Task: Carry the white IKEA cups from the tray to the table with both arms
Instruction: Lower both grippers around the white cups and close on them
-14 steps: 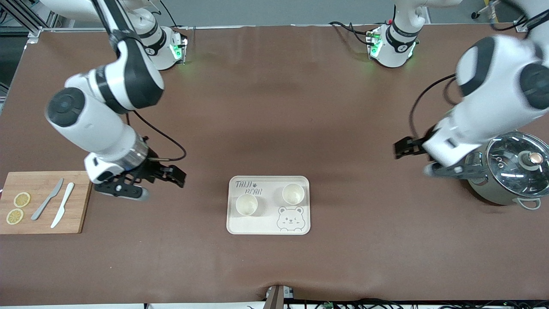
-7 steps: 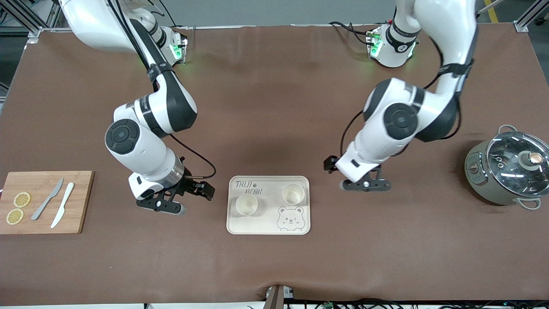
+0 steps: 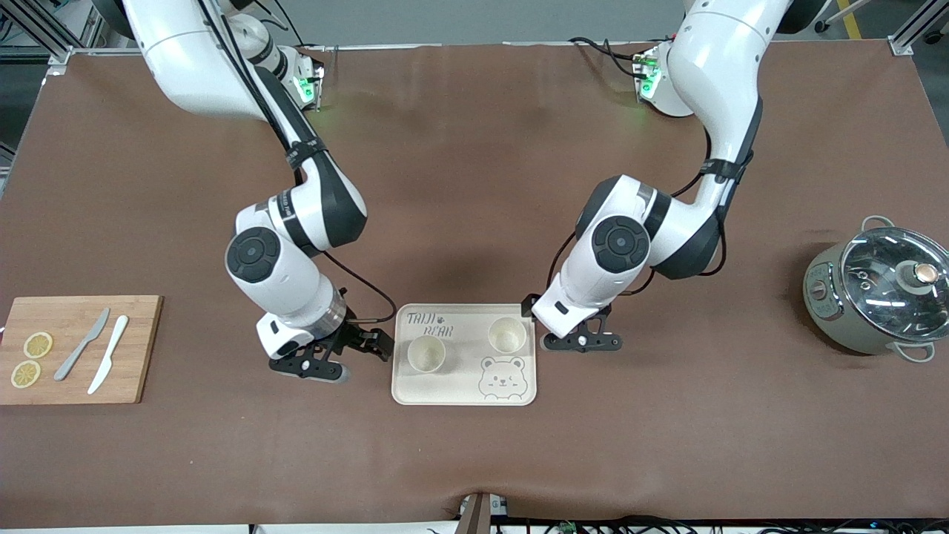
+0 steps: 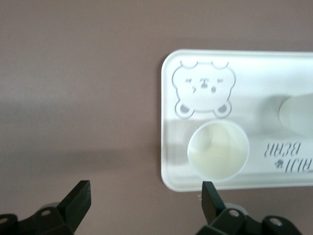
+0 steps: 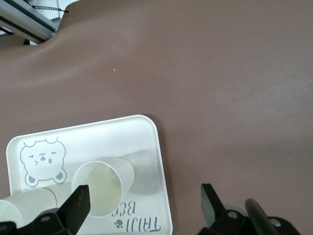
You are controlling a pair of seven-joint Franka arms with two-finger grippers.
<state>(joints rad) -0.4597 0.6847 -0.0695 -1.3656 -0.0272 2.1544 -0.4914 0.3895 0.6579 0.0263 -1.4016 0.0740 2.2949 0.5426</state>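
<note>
Front view: two white IKEA cups (image 3: 426, 354) upright on tray (image 3: 463, 397).

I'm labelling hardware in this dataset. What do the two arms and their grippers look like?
Both arms, left arm and right arm, are glossy white jointed shells with black joint bands and round black joint caps. Thin black cables run along them. The left gripper and right gripper are black, two-fingered; green lights glow at the bases.
</note>
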